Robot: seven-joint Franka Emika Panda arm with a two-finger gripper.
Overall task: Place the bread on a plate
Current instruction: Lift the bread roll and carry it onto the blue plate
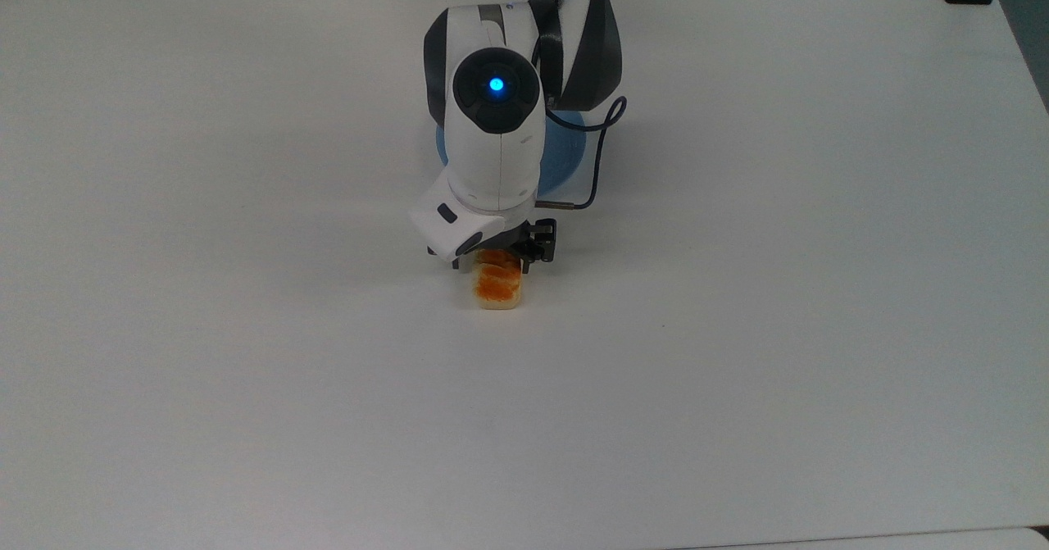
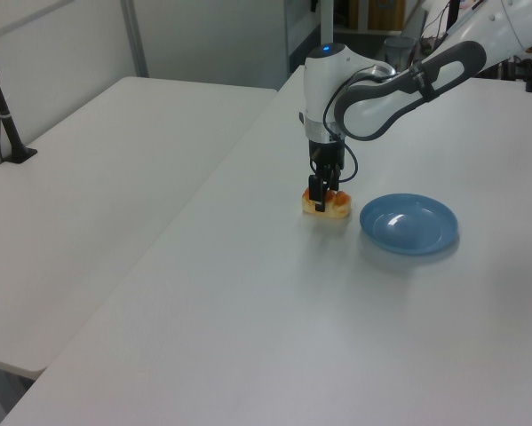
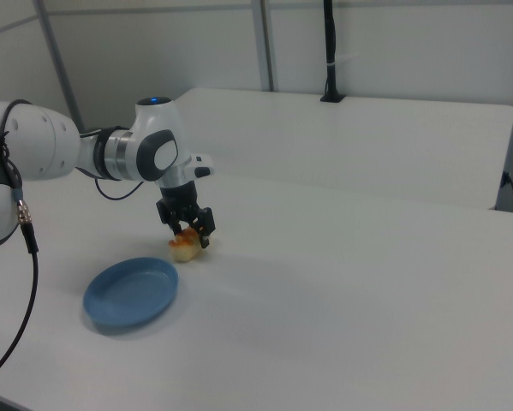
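gripper [image 1: 498, 260] centre of top view, fingers closing around small orange-brown glossy loaf [image 1: 499, 286] | loaf on white table [image 1: 246, 370] | round light-blue plate [image 2: 409, 223] centre-right of left view, apart

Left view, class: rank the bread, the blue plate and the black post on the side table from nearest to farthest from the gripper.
1. Bread, directly under the gripper.
2. Plate, toward the left view's right of it.
3. Black post, far off at the left view's left edge.
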